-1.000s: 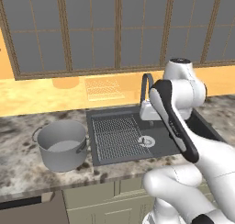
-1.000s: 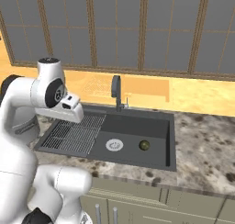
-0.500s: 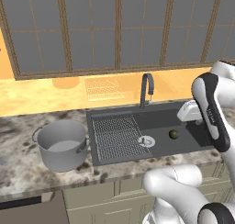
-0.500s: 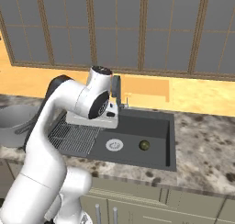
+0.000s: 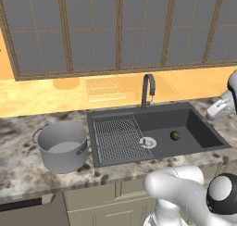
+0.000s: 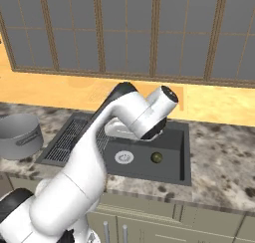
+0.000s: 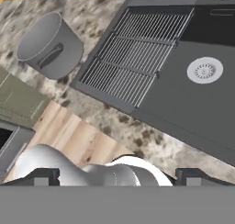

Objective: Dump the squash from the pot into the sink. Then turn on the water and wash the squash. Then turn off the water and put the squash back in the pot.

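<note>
The squash point(image 5: 175, 135) point(image 6: 157, 158), small and dark olive-green, lies on the floor of the sink point(image 5: 203, 133) point(image 6: 179, 173), right of the round silver drain point(image 5: 148, 142) point(image 6: 124, 158) point(image 7: 204, 70). The grey pot point(image 5: 62, 146) point(image 6: 17, 135) point(image 7: 48, 46) stands upright on the counter left of the sink. My gripper point(image 7: 118, 177) is open, its fingertips point(image 7: 43, 176) far apart with nothing held between them. It looks down from high up over the ribbed draining section point(image 7: 137, 53) and the pot. My white hand point(image 5: 218, 108) hangs short of the sink's right end.
The dark curved faucet point(image 5: 148, 91) stands behind the basin; no water shows. Speckled stone counter point(image 5: 18, 174) surrounds the sink. Windows line the back wall. My arm point(image 6: 124, 117) covers the sink's middle in the right base view. Wooden floor point(image 7: 78, 131) lies below the counter's front edge.
My arm has swung to the right, from over the draining section toward the sink's right end. Squash and pot have stayed where they were.
</note>
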